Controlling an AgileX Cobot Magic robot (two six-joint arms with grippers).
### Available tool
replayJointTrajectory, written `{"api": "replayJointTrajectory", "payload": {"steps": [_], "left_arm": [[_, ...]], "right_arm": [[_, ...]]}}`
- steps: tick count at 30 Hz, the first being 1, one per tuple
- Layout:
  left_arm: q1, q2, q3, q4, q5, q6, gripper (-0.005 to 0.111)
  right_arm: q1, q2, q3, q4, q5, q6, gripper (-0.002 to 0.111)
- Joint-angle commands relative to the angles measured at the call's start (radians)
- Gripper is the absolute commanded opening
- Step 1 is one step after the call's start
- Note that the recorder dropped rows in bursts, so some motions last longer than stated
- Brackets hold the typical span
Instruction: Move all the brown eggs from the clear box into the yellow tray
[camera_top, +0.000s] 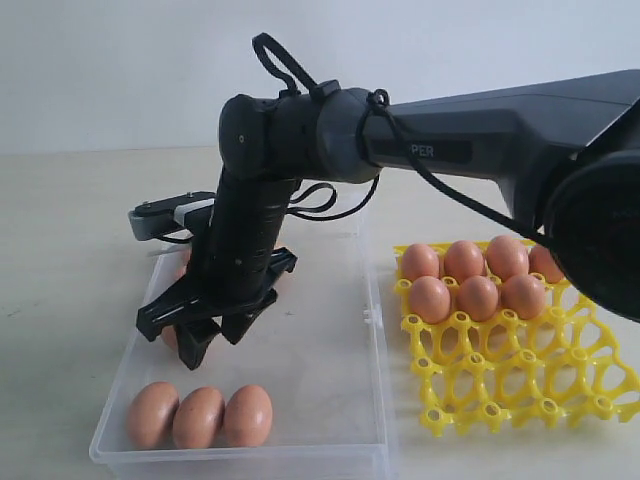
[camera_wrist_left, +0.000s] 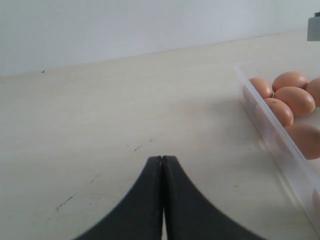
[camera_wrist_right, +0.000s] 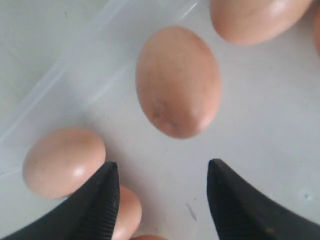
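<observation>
smooth brown eggs (camera_top: 199, 417), clear plastic box (camera_top: 320, 370); glossy yellow tray (camera_top: 462, 322)

The right gripper (camera_top: 215, 335) hangs low over the box (camera_top: 330, 400), jaws apart, and three eggs (camera_top: 199, 417) sit in a row at the box's near end. Just beside the box, the tray (camera_top: 433, 418) holds seven eggs (camera_top: 478, 297) in its two far rows.

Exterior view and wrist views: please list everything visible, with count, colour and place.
smooth oval brown eggs in tray: seven, orange-brown, its two far rows.
brown eggs in box: three plain, orange-brown, along near wall; more behind the arm.
shallow clear plastic box: one, transparent, left of tray.
yellow plastic lattice egg tray: one, bright yellow, right of box.
pale table: one, beige, under all.
right claw: one, black, open, inside box near one egg.
left claw: one, black, shut, above bare table beside box.
</observation>
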Motion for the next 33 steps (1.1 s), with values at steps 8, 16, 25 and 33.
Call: {"api": "replayJointTrajectory", "payload": {"steps": [8,16,25,33], "left_arm": [[-0.003,0.001,-0.004,-0.001,-0.014,-0.004,0.000],[-0.003,0.001,-0.004,-0.001,-0.014,-0.004,0.000],[-0.003,0.001,-0.004,-0.001,-0.014,-0.004,0.000],[-0.003,0.001,-0.004,-0.001,-0.014,-0.004,0.000]], "right_arm": [[-0.046,-0.092,0.122,0.066,-0.042,0.115,0.052],[-0.046,-0.149,0.316,0.127,-0.220,0.122,0.052],[-0.046,-0.194,0.439,0.149,-0.291,0.146,0.052],[-0.046,-0.211,0.451,0.190,-0.283,0.146,0.052]]}}
